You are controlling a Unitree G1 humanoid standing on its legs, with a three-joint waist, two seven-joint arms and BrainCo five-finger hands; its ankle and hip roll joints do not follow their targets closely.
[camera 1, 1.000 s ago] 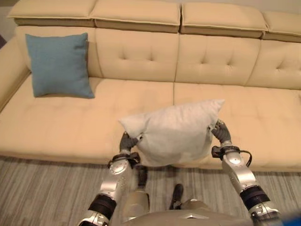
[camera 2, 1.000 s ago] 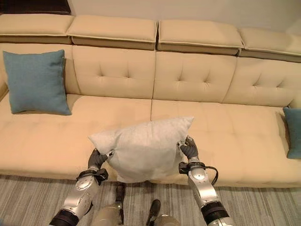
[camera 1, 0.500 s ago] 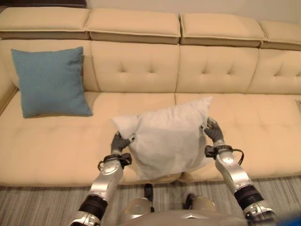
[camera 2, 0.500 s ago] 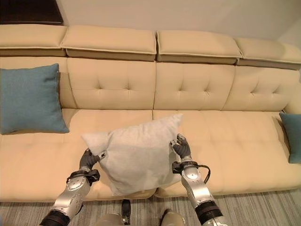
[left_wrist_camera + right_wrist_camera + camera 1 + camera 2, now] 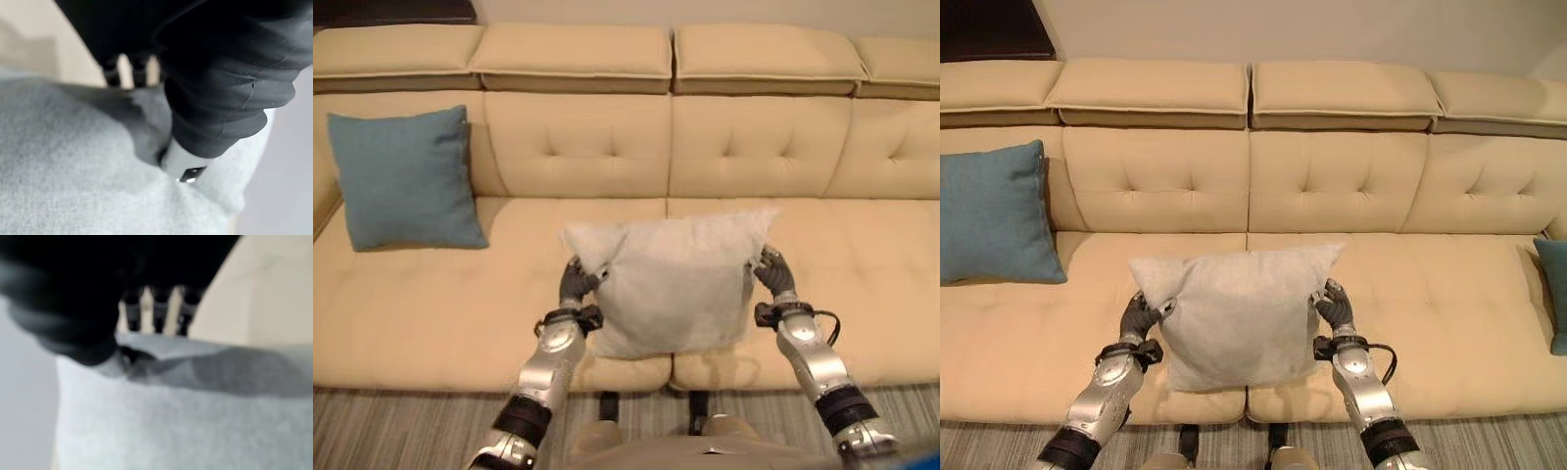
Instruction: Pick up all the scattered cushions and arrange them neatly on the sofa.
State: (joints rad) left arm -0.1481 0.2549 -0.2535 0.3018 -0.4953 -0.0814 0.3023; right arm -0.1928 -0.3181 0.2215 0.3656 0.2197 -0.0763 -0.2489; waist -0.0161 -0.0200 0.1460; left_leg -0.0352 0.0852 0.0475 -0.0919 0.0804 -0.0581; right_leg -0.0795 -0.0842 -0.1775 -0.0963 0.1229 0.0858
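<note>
- Between the two hands, a white cushion (image 5: 1239,313) is held up in front of the seat of a beige sofa (image 5: 1430,196), roughly over the seam where two seat pads meet.
- Left hand (image 5: 1139,318) clasps the cushion's left edge just under its upper corner; in the left wrist view the thumb (image 5: 183,164) presses into the fabric while the fingers (image 5: 128,73) reach over the far side, so the cloth is pinched between them.
- Right hand (image 5: 1334,305) grips the opposite edge near the other upper corner; the right wrist view shows its fingers (image 5: 159,308) curled over the cushion's rim with the fabric bunched below them.
- Cushion hangs close to square-on, its top edge near level and its bottom edge down at the front lip of the seat.
- Well off to the left hand's side, a teal cushion (image 5: 406,178) leans upright against the backrest at the sofa's end.
- Far beyond the right hand, the edge of a second teal cushion (image 5: 1553,294) shows at the other end of the seat.
</note>
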